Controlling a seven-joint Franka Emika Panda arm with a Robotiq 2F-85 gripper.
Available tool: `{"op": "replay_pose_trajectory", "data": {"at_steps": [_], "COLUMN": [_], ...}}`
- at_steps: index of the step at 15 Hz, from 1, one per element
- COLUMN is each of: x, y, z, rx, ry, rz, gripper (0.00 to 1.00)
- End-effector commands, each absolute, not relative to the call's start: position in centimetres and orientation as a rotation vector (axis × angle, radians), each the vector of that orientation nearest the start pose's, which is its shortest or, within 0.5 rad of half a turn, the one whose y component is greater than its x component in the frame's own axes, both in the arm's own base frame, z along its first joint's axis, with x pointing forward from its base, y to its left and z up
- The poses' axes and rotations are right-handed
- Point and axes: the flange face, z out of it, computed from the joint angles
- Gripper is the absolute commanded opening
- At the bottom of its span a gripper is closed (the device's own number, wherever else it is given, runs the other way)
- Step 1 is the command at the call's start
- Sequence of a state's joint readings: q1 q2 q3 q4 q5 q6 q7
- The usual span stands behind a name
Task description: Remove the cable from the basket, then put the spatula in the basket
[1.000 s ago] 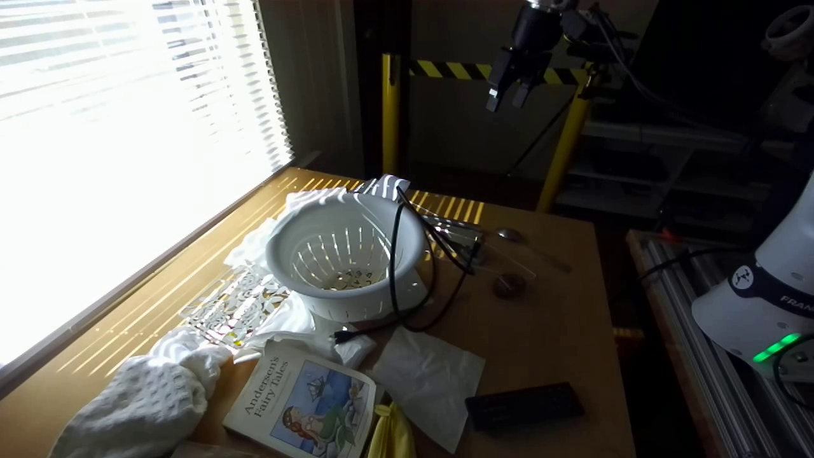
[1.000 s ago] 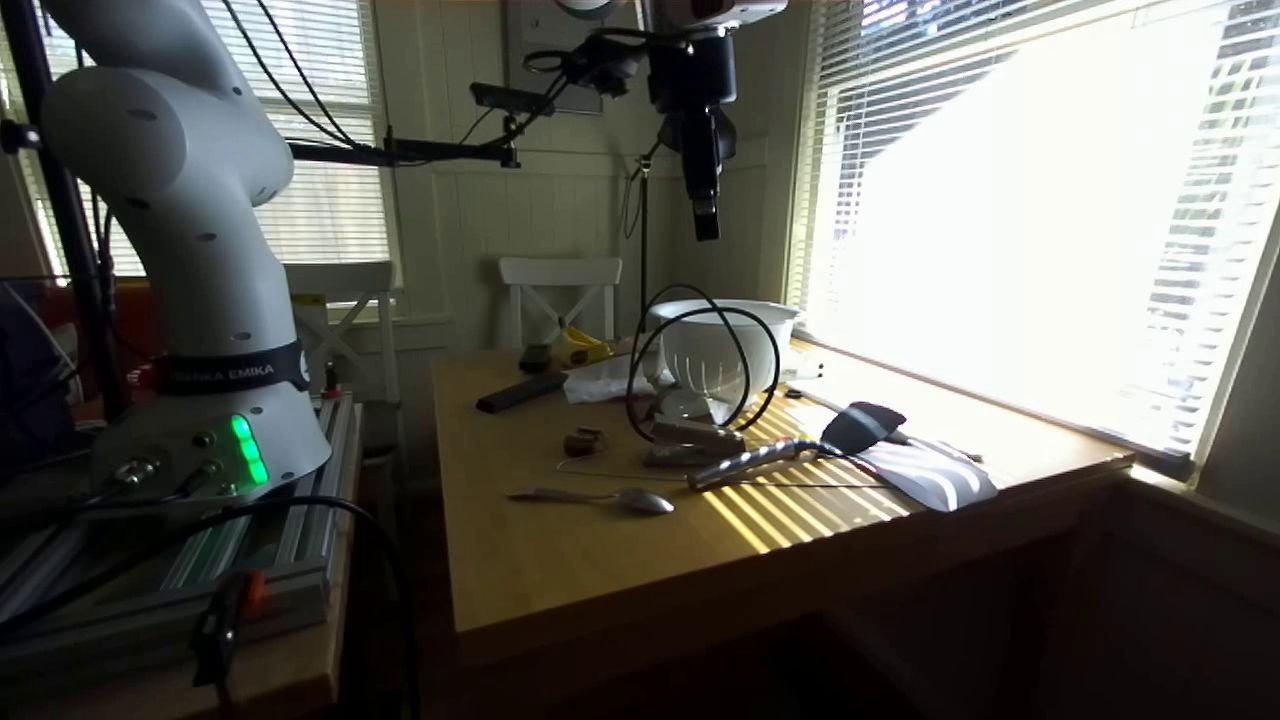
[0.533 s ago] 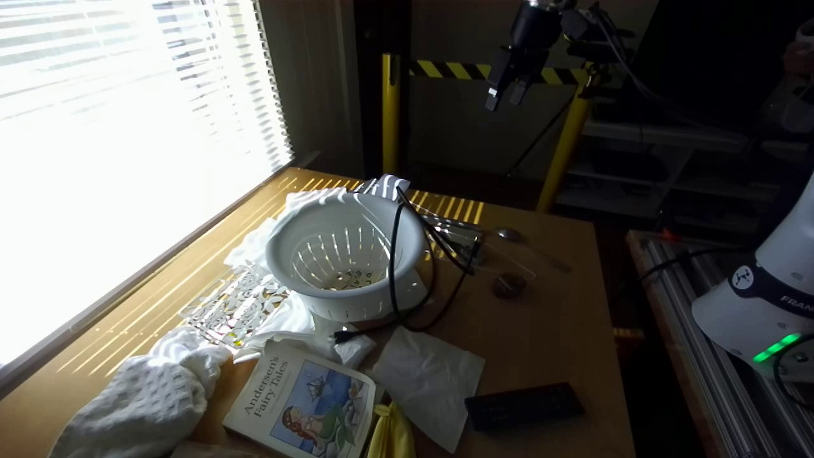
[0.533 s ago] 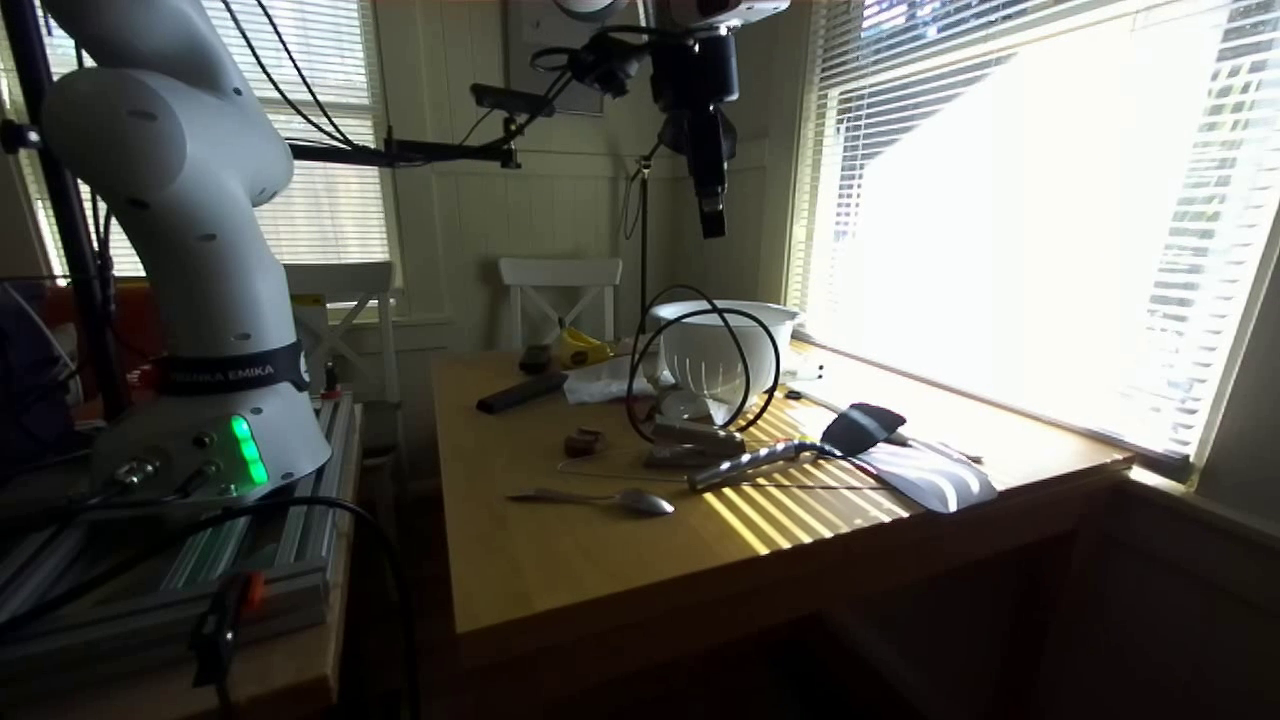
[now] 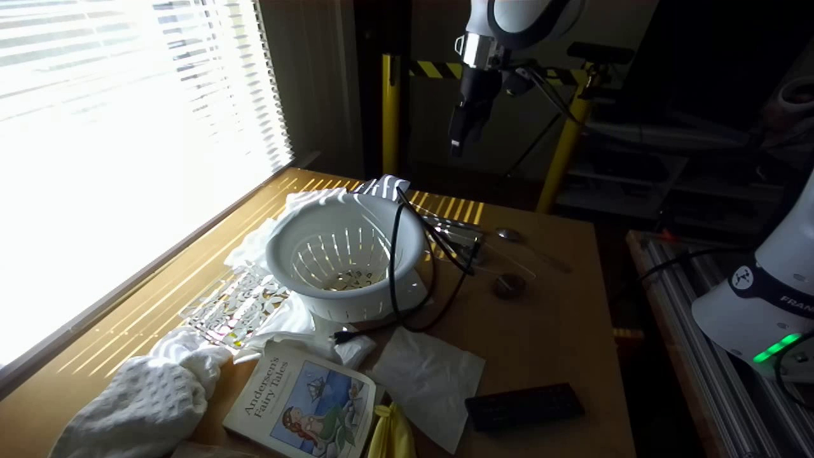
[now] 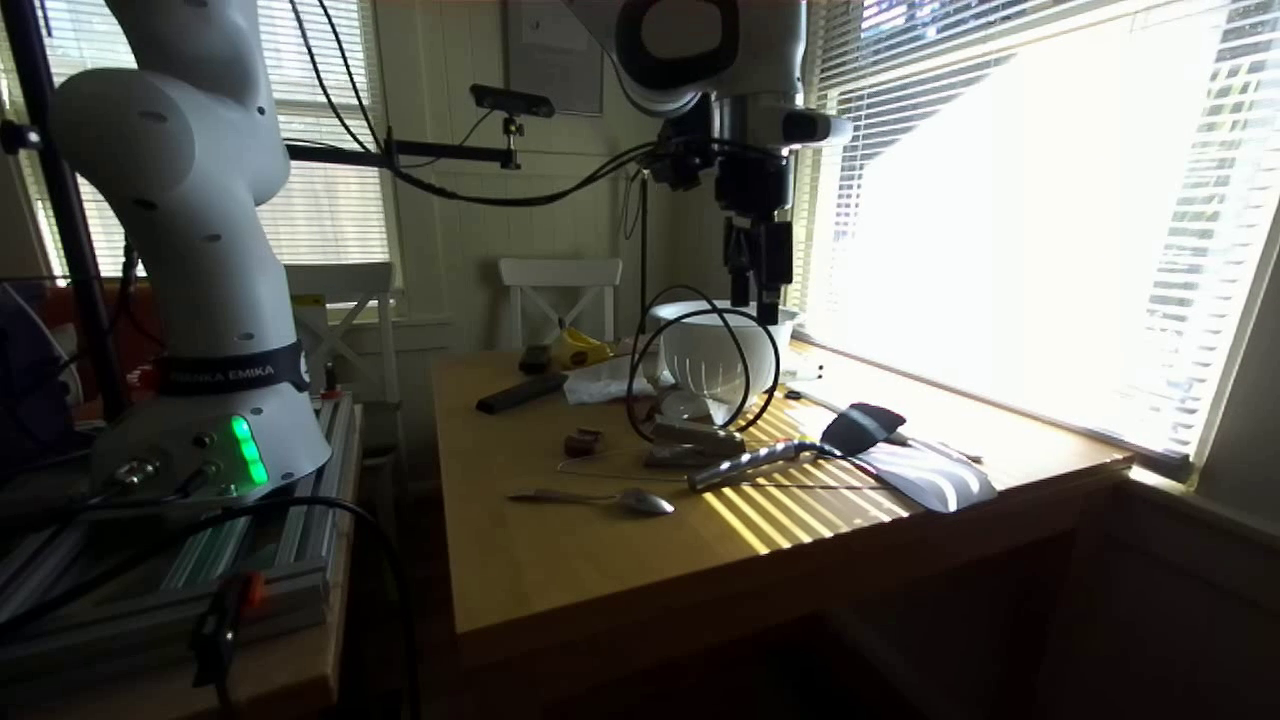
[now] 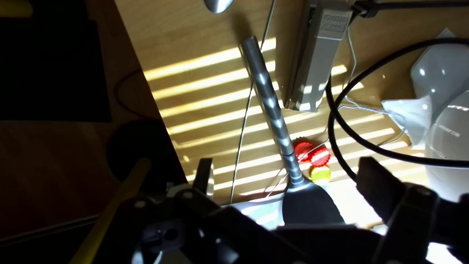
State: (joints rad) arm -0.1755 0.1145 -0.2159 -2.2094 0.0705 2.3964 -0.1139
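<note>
Lying on the surface point(image 6: 530, 540), the spatula point(image 7: 270, 97) has its head over a pale sheet point(image 6: 940, 482) and its handle near a grey tool point(image 7: 318, 69). Above hangs the pincer point(image 6: 754, 303), its 2 fingers well apart, holding nothing. The cable point(image 7: 439, 161) stands in loops beside the basket point(image 5: 350, 306), seemingly out of it, so I take the spatula as the next thing to fetch.

Those loops are the chief risk: a finger coming down on that side could hook 1, and the pull might shift or tip the basket. A thin wire point(image 7: 242, 141) seems to pass under the handle and could be pinched or lifted too. The 3 caps point(image 7: 320, 157) by the neck may block a grip there. Held far from its balance, the smooth handle could turn and let the head catch the rim.
</note>
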Motion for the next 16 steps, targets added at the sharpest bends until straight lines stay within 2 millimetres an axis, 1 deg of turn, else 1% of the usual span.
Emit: {"op": "replay_pose_trajectory", "data": {"at_steps": [1, 2, 3, 4, 5, 9, 12, 14, 16], "x": [56.4, 57.4, 54.6, 55.3, 55.4, 55.3, 56.8, 57.9, 59.1], "y": [-21.6, -21.6, -21.2, -21.2, -21.1, -21.3, -20.6, -19.7, -19.4], "z": [30.3, 29.4, 30.9, 30.1, 29.7, 30.5, 28.2, 26.4, 24.9], "rx": [-3.154, -3.175, -3.133, -3.139, -3.14, -3.138, -3.187, -3.203, -3.203], "ry": [0.586, 0.63, 0.571, 0.578, 0.576, 0.581, 0.425, 0.313, 0.253], "rz": [-0.071, -0.046, -0.079, -0.067, -0.058, -0.078, -0.032, -0.01, 0.016], "gripper": [1.0, 1.0, 1.0, 1.0, 1.0, 1.0, 1.0, 1.0, 1.0]}}
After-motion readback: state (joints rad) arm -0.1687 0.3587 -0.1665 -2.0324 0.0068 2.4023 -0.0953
